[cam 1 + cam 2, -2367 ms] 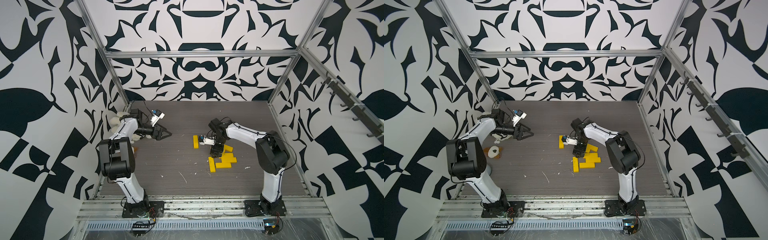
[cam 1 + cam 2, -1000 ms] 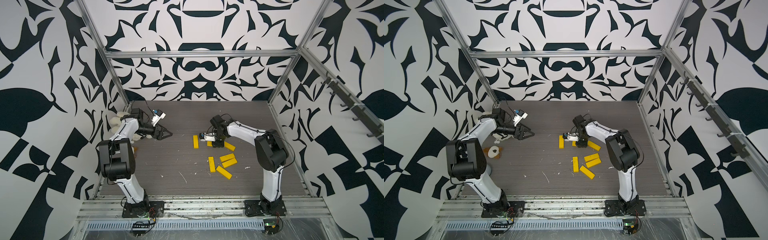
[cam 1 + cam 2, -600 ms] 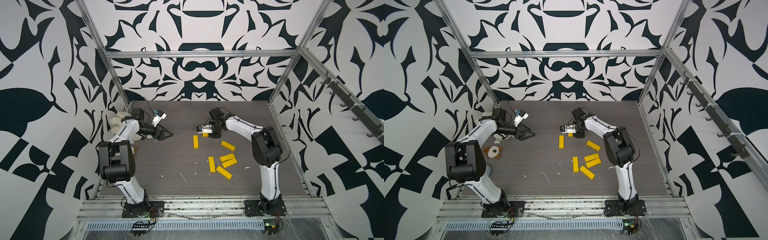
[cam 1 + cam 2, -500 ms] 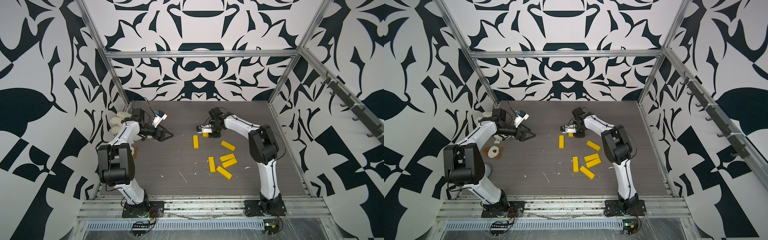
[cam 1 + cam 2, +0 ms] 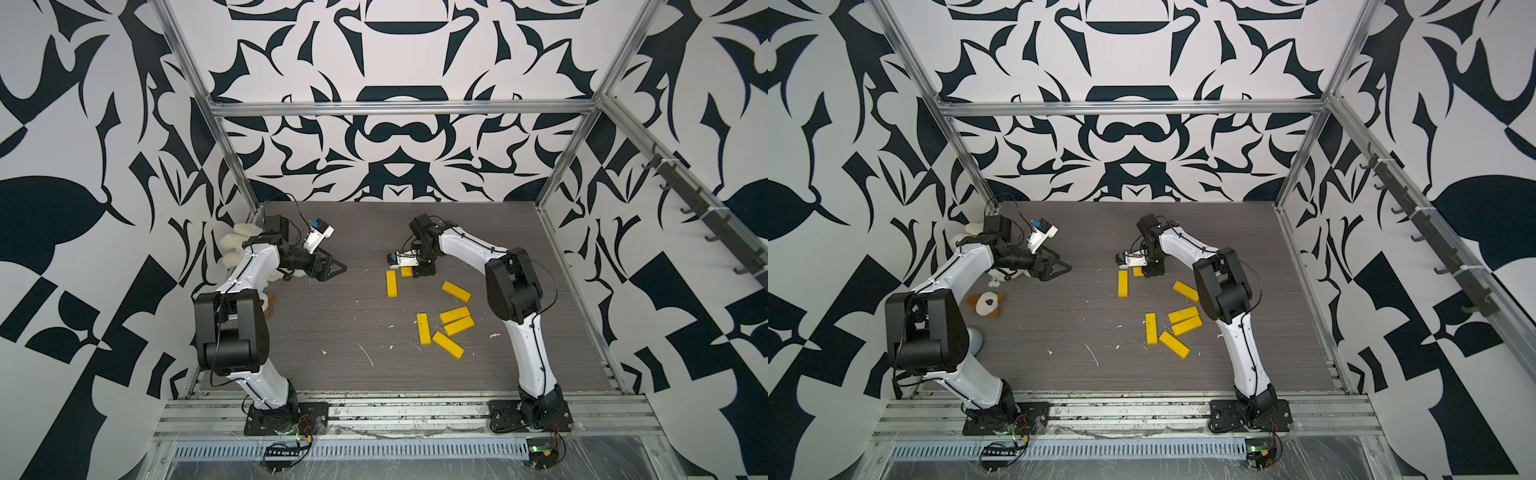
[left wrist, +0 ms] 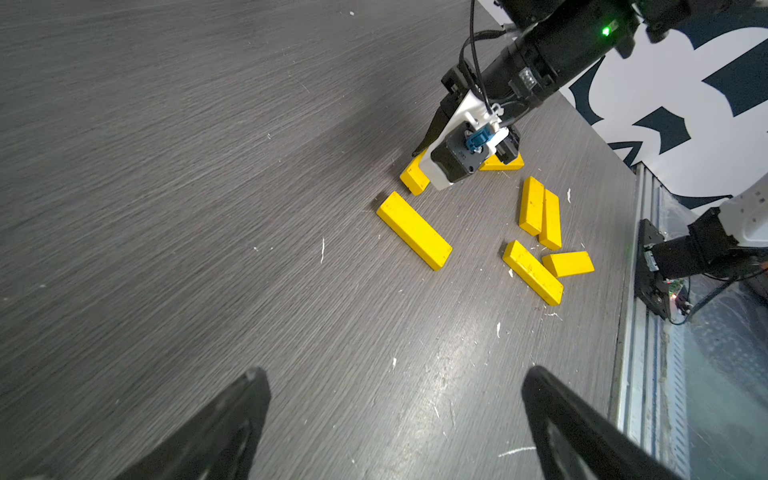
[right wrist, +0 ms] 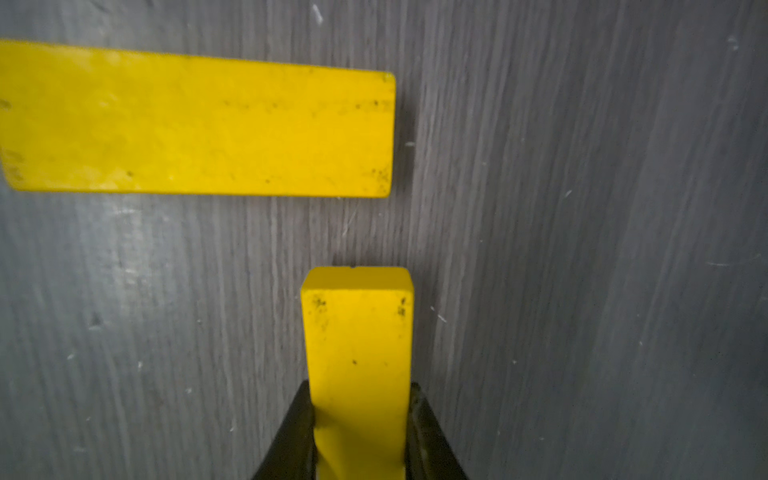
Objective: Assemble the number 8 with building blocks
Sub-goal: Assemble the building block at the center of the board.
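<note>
right pincer (image 7: 360, 390) clenched on a yellow bar (image 7: 357, 332), low near the bench (image 5: 332, 332), just right of the far end of the laid bar (image 5: 391, 283) — released skewed, it could knock that bar; left pincer (image 6: 397, 374) gapes empty.

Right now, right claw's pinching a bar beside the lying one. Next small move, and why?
Probably lower the held bar flat onto the table; I cannot tell if it touches yet. The right claw is shut on it, and its free end faces the side of the lying bar near that bar's end, crosswise, with a narrow gap, as a corner segment should.
</note>
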You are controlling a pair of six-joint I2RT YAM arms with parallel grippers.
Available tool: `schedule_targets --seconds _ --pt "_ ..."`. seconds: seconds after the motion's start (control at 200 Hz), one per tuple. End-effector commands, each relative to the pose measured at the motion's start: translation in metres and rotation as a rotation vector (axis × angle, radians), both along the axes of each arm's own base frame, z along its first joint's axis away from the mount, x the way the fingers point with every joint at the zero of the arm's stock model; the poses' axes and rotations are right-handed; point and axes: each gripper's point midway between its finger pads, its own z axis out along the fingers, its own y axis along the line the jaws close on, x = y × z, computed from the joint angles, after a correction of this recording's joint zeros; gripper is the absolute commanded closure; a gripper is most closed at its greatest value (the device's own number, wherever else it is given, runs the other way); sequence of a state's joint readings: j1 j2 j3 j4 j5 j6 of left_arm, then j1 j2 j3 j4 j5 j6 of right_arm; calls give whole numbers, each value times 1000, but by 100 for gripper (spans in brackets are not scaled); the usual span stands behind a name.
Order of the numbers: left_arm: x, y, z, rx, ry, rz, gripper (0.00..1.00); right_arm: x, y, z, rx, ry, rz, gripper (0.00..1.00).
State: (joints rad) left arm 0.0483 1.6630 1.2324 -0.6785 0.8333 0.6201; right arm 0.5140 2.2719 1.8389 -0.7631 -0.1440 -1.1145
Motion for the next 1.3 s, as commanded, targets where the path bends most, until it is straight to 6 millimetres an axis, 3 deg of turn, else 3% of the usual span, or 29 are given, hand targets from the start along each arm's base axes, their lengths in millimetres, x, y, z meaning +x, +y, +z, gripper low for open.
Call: schedule_targets --seconds 0.0,0.91,1.295 --pt "-2 0 8 -2 -24 6 1 -2 8 10 7 16 -16 99" --pt "-5 -1 14 -10 -38 3 1 2 18 8 -24 0 3 95" --pt "-3 -1 9 -10 -20 1 1 7 18 5 -50 -20 28 86"
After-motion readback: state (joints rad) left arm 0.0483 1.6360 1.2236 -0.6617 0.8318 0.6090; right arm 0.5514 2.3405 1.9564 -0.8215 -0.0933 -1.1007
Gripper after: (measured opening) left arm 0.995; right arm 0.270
